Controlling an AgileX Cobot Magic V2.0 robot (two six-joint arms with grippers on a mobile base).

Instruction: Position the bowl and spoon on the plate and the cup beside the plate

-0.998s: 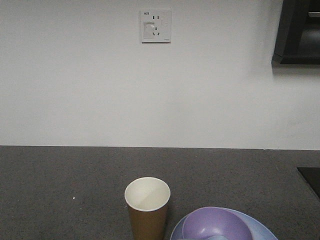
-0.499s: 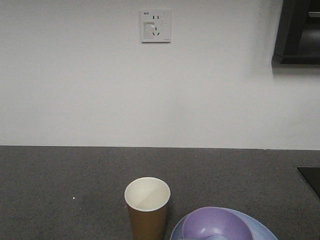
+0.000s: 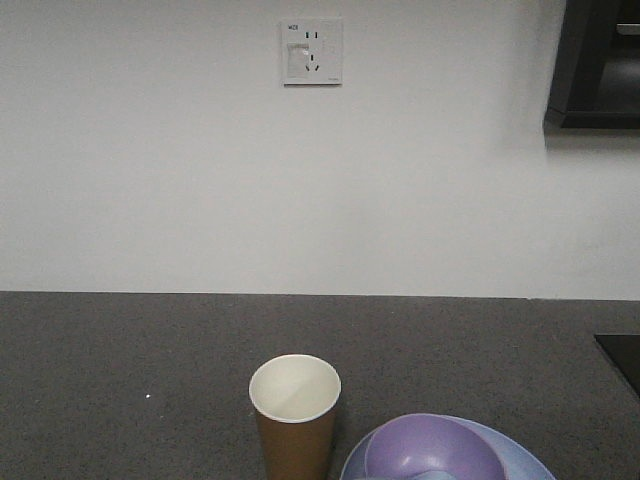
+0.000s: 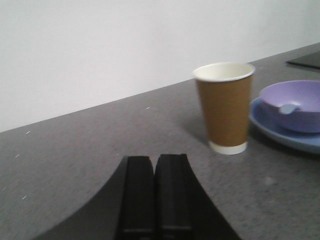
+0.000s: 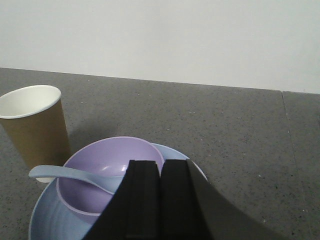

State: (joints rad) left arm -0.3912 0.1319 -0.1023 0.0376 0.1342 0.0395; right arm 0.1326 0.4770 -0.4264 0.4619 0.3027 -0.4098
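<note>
With the bowl (image 5: 107,172) and spoon (image 5: 75,176) on the plate (image 5: 42,220) and the cup (image 5: 35,127) just beside it, I should back both clenched, empty tools away (image 5: 160,200) (image 4: 154,192) without brushing anything.

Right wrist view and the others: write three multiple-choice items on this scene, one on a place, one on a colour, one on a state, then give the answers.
1. Where does the spoon lie?
A. On the counter beside the cup
B. In the bowl, handle over its rim
C. Inside the cup

2. What colour is the bowl?
A. Lavender purple
B. Brown
C. Green

3. How does the cup stand?
A. Tipped on its side
B. Upside down
C. Upright, mouth open and empty

Answers:
1 B, the right wrist view shows the scoop in the bowl and the handle sticking out over the rim, above the plate.
2 A, purple against the pale blue plate.
3 C, its white rim is on top and the inside shows bare in the front view.
</note>
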